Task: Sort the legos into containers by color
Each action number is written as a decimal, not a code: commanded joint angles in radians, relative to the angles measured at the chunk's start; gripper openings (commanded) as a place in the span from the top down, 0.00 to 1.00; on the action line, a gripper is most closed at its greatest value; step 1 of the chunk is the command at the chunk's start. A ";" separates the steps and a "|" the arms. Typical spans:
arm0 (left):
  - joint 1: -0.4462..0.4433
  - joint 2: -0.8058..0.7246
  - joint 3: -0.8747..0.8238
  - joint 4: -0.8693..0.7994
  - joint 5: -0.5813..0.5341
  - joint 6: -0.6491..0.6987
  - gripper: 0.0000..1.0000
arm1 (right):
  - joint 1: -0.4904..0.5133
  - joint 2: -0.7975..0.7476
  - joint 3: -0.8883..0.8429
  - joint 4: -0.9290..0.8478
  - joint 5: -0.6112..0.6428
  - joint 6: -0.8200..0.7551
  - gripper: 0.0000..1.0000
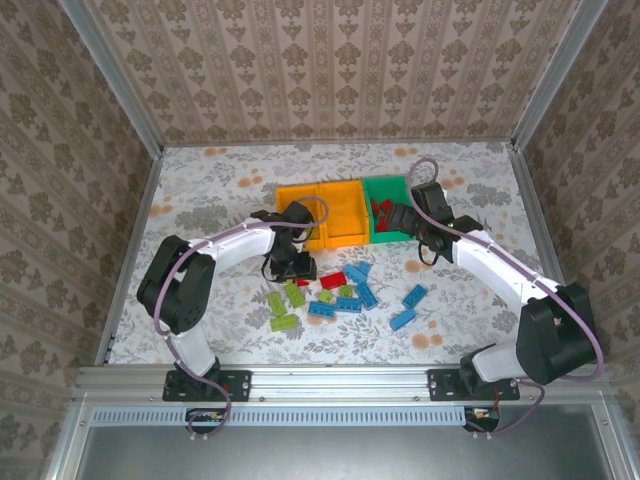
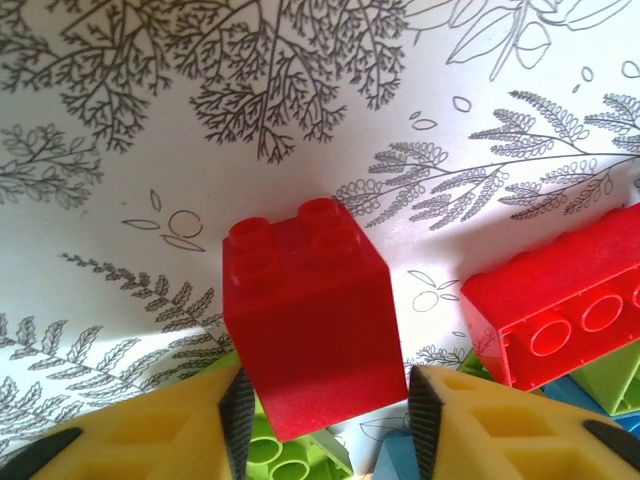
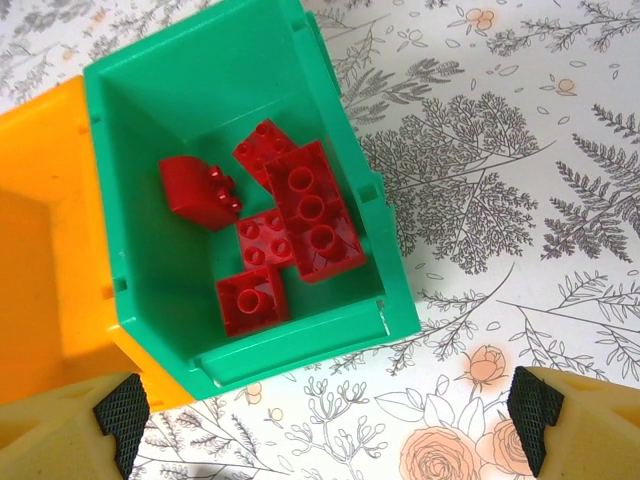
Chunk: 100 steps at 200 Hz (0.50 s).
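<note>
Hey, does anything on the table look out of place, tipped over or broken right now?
Nothing looks damaged or spilled. In the green bin the red bricks lie jumbled, one tipped on its side. The left end effector holds a square red brick between its pads.

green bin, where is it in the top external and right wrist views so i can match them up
top external: the green bin is the rightmost in the row of bins, just right of centre.
right wrist: it is upper left of centre, with red bricks inside.
shared landmark: the orange bin against its left side in both.
</note>
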 commanded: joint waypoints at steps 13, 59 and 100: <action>0.003 -0.016 0.021 -0.045 -0.033 0.022 0.48 | -0.004 -0.029 -0.019 -0.018 0.023 0.012 0.04; 0.000 0.013 0.050 -0.045 -0.044 0.022 0.43 | -0.004 -0.030 -0.028 -0.006 0.021 0.019 0.04; -0.015 0.058 0.108 -0.050 -0.057 0.028 0.44 | -0.005 -0.033 -0.038 -0.007 0.024 0.019 0.04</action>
